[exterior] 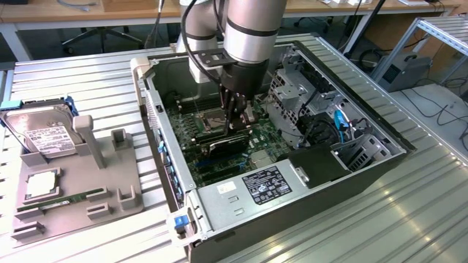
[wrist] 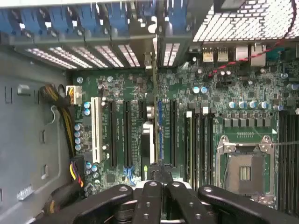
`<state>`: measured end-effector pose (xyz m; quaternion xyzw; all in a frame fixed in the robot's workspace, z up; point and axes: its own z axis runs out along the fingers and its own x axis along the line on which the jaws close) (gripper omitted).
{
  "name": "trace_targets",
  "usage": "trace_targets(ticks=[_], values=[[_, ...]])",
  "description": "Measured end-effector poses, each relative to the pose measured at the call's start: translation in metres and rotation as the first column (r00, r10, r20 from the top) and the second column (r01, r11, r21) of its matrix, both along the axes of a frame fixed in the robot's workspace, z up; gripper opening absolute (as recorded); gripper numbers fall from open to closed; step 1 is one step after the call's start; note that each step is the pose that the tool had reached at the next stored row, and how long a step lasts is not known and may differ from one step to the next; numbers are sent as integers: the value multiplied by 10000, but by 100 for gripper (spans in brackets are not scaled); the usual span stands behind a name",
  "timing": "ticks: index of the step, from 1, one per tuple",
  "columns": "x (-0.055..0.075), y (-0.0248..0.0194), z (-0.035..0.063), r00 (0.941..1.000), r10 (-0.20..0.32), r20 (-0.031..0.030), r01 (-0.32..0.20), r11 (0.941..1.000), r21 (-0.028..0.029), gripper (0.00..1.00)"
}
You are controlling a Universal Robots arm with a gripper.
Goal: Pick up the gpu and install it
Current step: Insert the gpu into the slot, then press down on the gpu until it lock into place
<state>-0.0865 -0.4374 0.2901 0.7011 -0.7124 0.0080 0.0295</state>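
Now gripper [exterior: 240,127] clenched on the card [wrist: 155,116] above the motherboard [wrist: 224,100].
Misaligned with its slot, pressing could bend it.

High exterior; wrist close above motherboard [wrist: 187,107]

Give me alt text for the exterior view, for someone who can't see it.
A robot arm reaches down into an open computer case, its gripper shut on the gpu standing on edge over the motherboard. On the exterior view's left, a grey holder carries a hard drive.
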Motion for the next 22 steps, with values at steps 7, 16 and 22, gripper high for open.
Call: trace_targets(ticks=[7, 16, 22], values=[[-48, -1, 1, 10000, 1, -2, -1, 10000, -2, 11], [-307, -7, 0, 10000, -1, 10, 1, 10000, -1, 11], [-394, -12, -10, 10000, 1, 12, -1, 10000, -1, 11]])
